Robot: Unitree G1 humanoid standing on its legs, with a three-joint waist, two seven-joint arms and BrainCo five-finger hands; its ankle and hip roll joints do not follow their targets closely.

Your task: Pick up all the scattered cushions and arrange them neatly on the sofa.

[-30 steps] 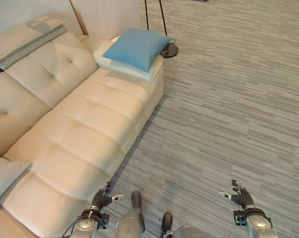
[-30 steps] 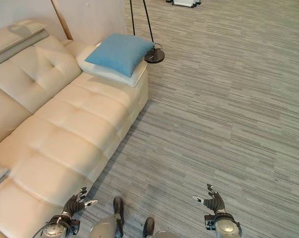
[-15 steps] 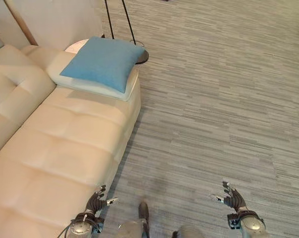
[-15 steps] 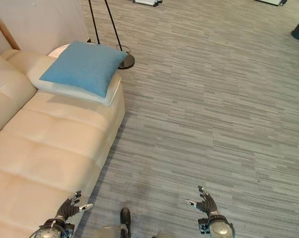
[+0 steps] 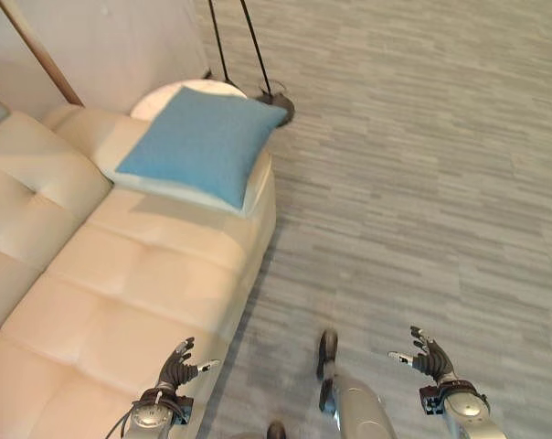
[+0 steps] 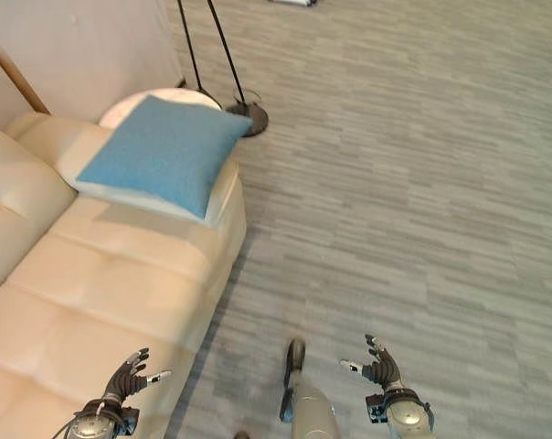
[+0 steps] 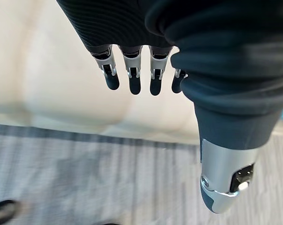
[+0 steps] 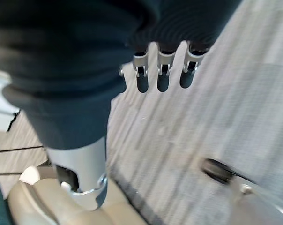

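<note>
Presently listed: cream sofa [image 5: 139,283], bearing one blue cushion [image 5: 203,142] on its end armrest (no other cushion on the grey floor [image 5: 422,183]), left hand [image 5: 177,363] and right hand [image 5: 424,355] both spread, empty, low; step judged searching, next move locating strays.

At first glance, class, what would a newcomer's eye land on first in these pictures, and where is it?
The blue cushion stands out most, lying on a white cushion at the far end of the cream sofa. Beyond that end stands a floor lamp on grey striped floor. Low in the head views, the left hand and right hand are open, holding nothing.
</note>
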